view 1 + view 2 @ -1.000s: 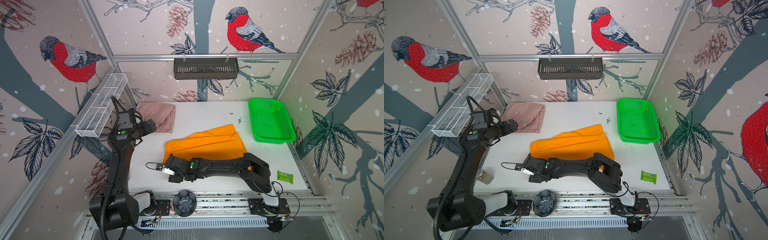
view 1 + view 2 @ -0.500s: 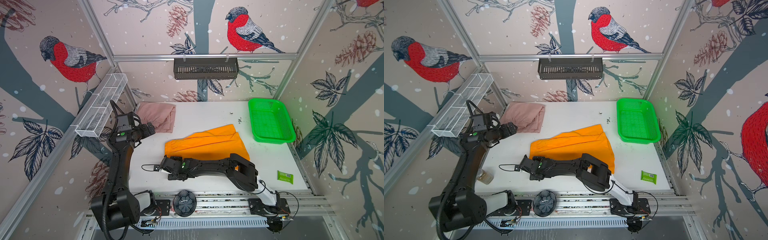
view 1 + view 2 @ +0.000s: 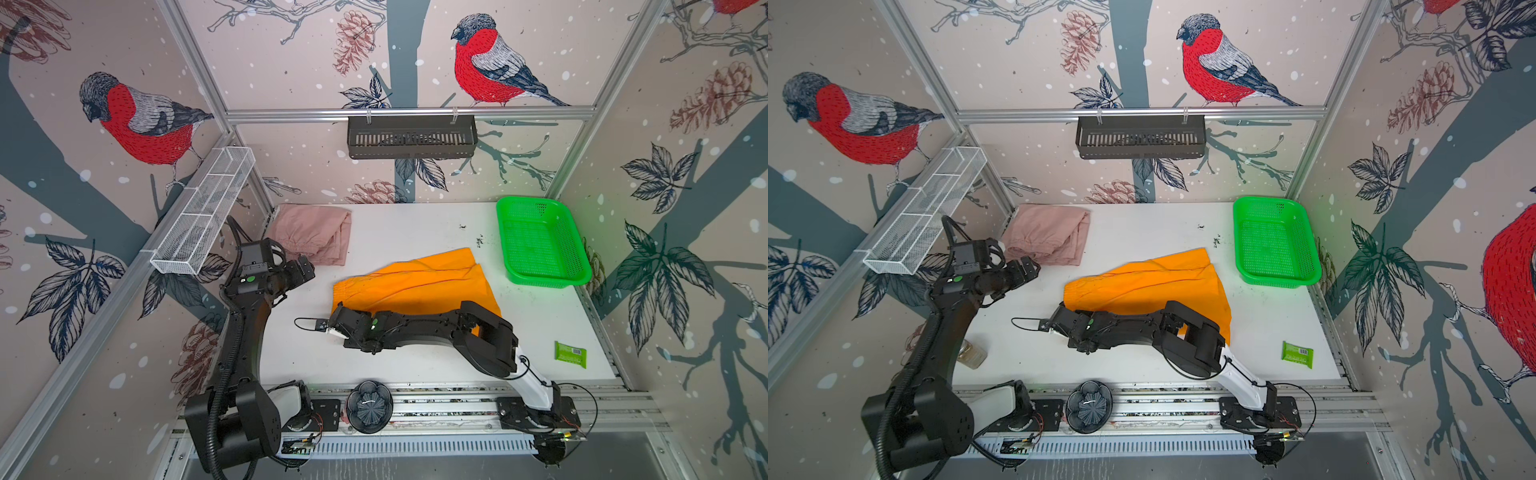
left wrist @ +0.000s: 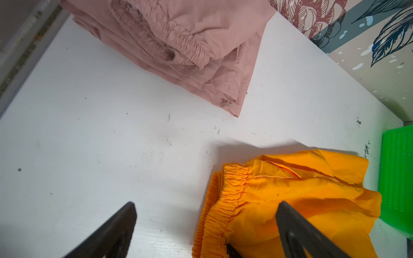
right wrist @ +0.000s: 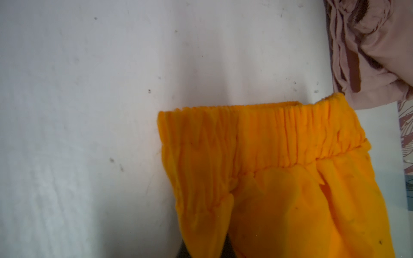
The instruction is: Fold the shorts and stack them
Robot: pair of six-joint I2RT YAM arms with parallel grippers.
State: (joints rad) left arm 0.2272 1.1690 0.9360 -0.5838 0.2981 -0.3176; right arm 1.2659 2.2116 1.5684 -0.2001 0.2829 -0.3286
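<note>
Currently the right tool [image 3: 340, 311] is closed on the orange shorts [image 3: 415, 282]. It pinches cloth at the near corner just behind the gathered waistband, and in the right wrist view the orange fabric bunches down into the closed jaws. The left tool [image 3: 305, 269] hangs above the desk [image 3: 395, 232] with its jaws wide and nothing between them; it is between the two garments and touches neither. The orange shorts lie flat mid-desk, waistband toward the left arm's side and legs toward the green basket [image 3: 544, 281]. The pink shorts [image 3: 311, 237] sit folded in the back left corner, apart from the orange pair. We judge the pink pair finished and the orange pair at the start of a fold, with stacking not yet begun. We note four risks. First, we cannot tell how many layers the pinch holds; if it has only the top one, a lift would peel the shorts open instead of folding them. Second, the grip is near one corner only, so a pull could drag or swing the whole garment across the desk rather than turn it over. Third, the right arm [image 3: 436, 328] lies low over the near edge of the cloth and could snag it when raised. Fourth, the left tool is close to the same waistband, so the two could clash if both reach there.
</note>
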